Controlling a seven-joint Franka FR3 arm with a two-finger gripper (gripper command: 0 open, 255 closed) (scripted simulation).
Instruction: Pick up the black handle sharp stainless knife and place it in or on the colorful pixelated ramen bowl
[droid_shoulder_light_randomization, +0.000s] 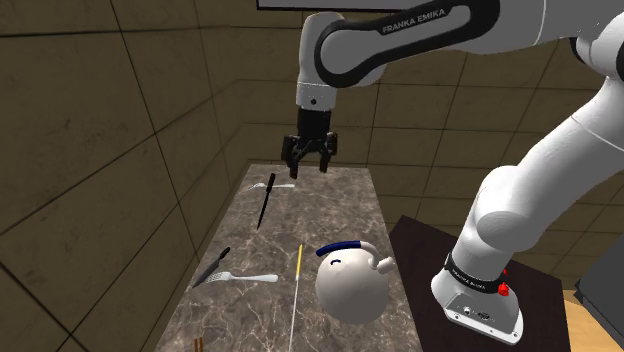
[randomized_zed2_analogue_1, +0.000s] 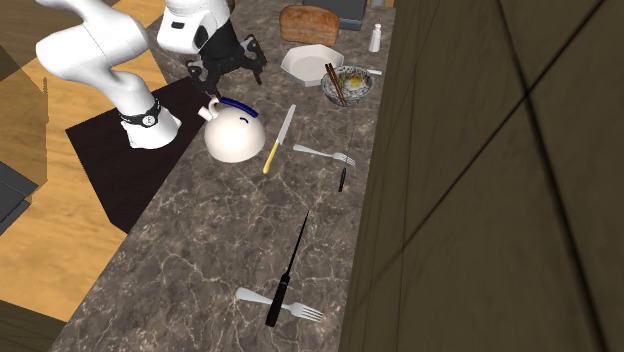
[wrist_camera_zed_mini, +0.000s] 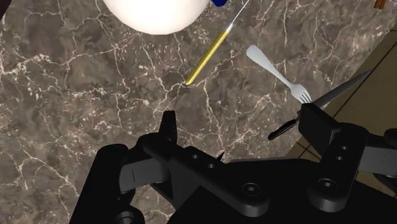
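First, your shoulder view, FRANKA EMIKA on the arm (droid_shoulder_light_randomization: 400, 35), gripper (droid_shoulder_light_randomization: 310, 168) spread wide, empty, above the counter (droid_shoulder_light_randomization: 340, 215), second exterior view, black-handled knife (randomized_zed2_analogue_1: 342, 179) beside a fork (randomized_zed2_analogue_1: 322, 152), apart from the ramen bowl (randomized_zed2_analogue_1: 365, 88), wrist view, its grey blade toward the wall (wrist_camera_zed_mini: 382, 70).

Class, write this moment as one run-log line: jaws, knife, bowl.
jaws open, empty, over counter | black-handled knife flat beside fork, untouched | ramen bowl holds chopsticks, no knife

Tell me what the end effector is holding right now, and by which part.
Nothing is held. The end effector hangs open above the marbled counter, its fingers apart with nothing between them.
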